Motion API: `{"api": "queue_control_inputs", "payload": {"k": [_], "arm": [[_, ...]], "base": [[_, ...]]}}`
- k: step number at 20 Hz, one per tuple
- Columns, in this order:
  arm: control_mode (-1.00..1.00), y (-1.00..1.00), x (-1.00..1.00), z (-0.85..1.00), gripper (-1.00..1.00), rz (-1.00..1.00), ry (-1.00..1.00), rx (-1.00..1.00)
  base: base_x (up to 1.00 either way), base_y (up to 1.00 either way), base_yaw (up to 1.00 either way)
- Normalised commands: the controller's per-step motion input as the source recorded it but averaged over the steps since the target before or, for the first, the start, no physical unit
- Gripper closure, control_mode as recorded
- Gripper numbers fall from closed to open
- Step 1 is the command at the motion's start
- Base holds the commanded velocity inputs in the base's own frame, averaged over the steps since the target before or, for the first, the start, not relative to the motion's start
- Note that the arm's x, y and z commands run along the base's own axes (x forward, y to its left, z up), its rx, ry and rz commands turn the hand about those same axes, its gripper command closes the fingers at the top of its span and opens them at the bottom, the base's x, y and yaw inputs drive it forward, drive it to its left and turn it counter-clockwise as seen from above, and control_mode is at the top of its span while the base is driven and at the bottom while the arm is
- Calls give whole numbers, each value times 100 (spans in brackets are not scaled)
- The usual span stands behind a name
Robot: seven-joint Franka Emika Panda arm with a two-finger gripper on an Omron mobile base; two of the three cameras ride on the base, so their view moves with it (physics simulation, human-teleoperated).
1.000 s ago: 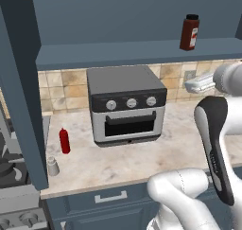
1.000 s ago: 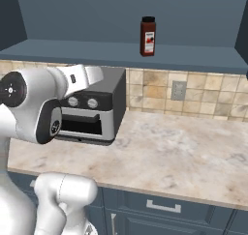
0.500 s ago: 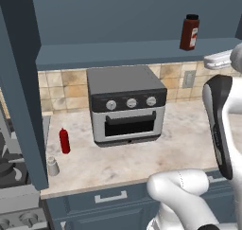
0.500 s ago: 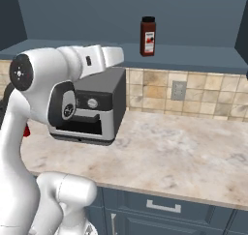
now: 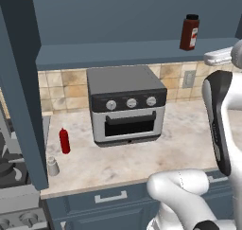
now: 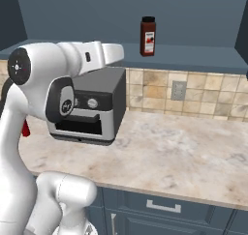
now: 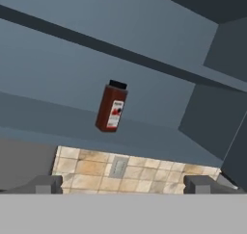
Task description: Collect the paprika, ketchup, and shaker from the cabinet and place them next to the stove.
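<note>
- We saw the gripper (image 7: 123, 185) wide open and empty, below the paprika (image 7: 111, 106).
- The paprika stood upright on the cabinet (image 7: 58, 117) shelf.
- The ketchup (image 5: 64, 140) and shaker (image 5: 53, 166) stood on the counter (image 5: 142, 153).

In front of me the cabinet (image 5: 118, 54) shelf is carrying the paprika (image 5: 189, 32), standing upright. Below, the marble counter (image 5: 189, 134) is bearing the toaster oven (image 5: 126, 105), the ketchup (image 5: 64, 141) and the shaker (image 5: 53, 166).

paprika (image 6: 148, 36) upright on cabinet (image 6: 193, 55) shelf
</note>
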Motion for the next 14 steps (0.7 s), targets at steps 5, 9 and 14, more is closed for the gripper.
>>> {"api": "queue_control_inputs", "payload": {"k": [5, 9, 14], "arm": [[-100, -21, 1, 0, -100, 0, 0, 4], [-100, -31, 23, -5, -100, 6, 0, 9], [-100, -16, 45, -6, -100, 5, 0, 9]], "base": [[0, 0, 0], [0, 0, 0], [0, 0, 0]]}}
